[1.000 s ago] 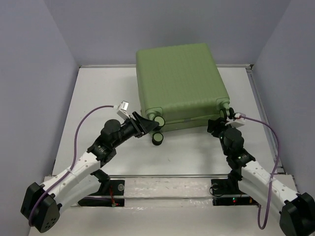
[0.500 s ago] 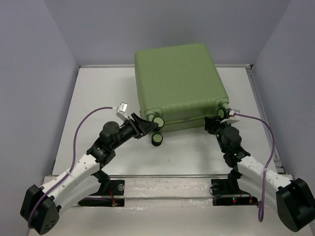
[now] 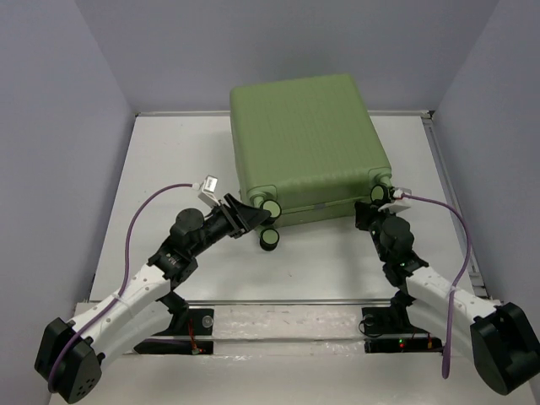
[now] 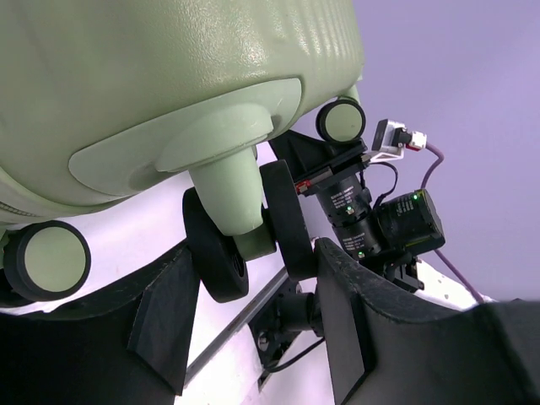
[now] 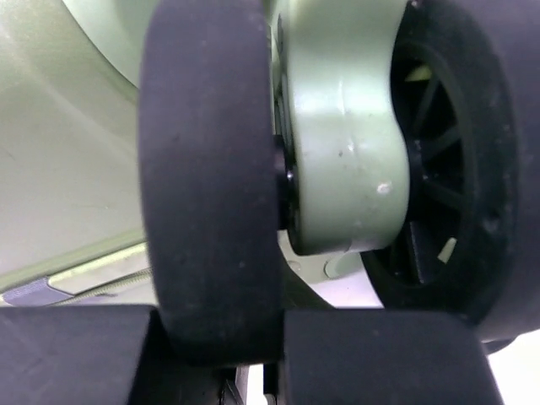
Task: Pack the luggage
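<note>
The luggage (image 3: 304, 135) is a closed light-green ribbed suitcase lying flat at the back middle of the table, its black wheels toward me. My left gripper (image 3: 256, 221) is at its near-left corner. In the left wrist view the jaws (image 4: 253, 287) sit on either side of a double wheel (image 4: 221, 253) under the shell (image 4: 126, 76), touching it. My right gripper (image 3: 372, 213) is at the near-right corner. There its fingers (image 5: 218, 337) are shut on one black disc (image 5: 211, 169) of a wheel, with the green caster stem (image 5: 337, 152) beside it.
The white table (image 3: 169, 169) is walled in grey on three sides. A metal rail (image 3: 278, 301) runs along the near edge between the arm bases. A second left-corner wheel (image 3: 268, 239) sits lower, near my left fingers. Purple cables loop off both wrists.
My right gripper has closed onto the near-right wheel after moving in a little. The suitcase has shifted slightly left. The left arm has not moved.
</note>
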Motion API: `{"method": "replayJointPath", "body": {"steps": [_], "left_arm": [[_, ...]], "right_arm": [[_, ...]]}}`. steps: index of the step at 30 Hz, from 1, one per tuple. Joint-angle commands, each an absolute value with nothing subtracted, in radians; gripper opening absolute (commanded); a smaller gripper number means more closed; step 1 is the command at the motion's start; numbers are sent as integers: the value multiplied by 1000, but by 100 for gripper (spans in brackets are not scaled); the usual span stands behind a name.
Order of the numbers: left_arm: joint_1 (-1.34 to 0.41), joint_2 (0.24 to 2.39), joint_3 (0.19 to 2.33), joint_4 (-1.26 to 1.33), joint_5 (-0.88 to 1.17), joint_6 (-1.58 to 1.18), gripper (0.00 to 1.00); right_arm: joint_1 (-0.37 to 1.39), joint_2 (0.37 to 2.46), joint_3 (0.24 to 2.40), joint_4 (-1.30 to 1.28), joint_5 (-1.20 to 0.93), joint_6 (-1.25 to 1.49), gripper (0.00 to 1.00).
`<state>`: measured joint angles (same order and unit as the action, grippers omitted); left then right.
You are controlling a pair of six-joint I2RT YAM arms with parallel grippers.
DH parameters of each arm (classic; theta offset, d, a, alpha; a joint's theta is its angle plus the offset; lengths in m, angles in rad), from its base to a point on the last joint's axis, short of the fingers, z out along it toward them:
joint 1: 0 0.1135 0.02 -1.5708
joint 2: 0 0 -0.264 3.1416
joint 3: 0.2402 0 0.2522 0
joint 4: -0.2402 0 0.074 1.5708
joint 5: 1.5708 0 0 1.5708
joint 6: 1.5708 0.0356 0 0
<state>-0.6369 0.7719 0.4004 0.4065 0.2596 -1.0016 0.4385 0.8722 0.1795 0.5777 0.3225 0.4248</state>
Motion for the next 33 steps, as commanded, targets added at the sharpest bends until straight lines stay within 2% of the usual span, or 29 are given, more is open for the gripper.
{"method": "replayJointPath", "body": {"steps": [1,6,9,18,22,28,30,33], "left_arm": [[-649,742,451,509,373,-971,6],[-650,784,515,534,391,-973,6],[-652,808,546,557,396,-977,6],[-676,877,583,598,405,-999,6],[-689,902,604,620,413,-1009,6],[-690,919,669,620,426,-1026,6],[-690,922,689,620,436,-1034,6],[-690,897,727,588,425,-1019,6]], "right_arm": [[434,885,180,675,279,403,7],[434,891,176,718,146,442,7],[542,926,187,736,124,468,7],[882,1040,271,775,317,445,7],[1034,1147,379,821,362,417,7],[1260,1423,563,983,353,417,7],[1322,1514,626,1025,449,376,7],[1344,1470,593,986,567,390,7]]}}
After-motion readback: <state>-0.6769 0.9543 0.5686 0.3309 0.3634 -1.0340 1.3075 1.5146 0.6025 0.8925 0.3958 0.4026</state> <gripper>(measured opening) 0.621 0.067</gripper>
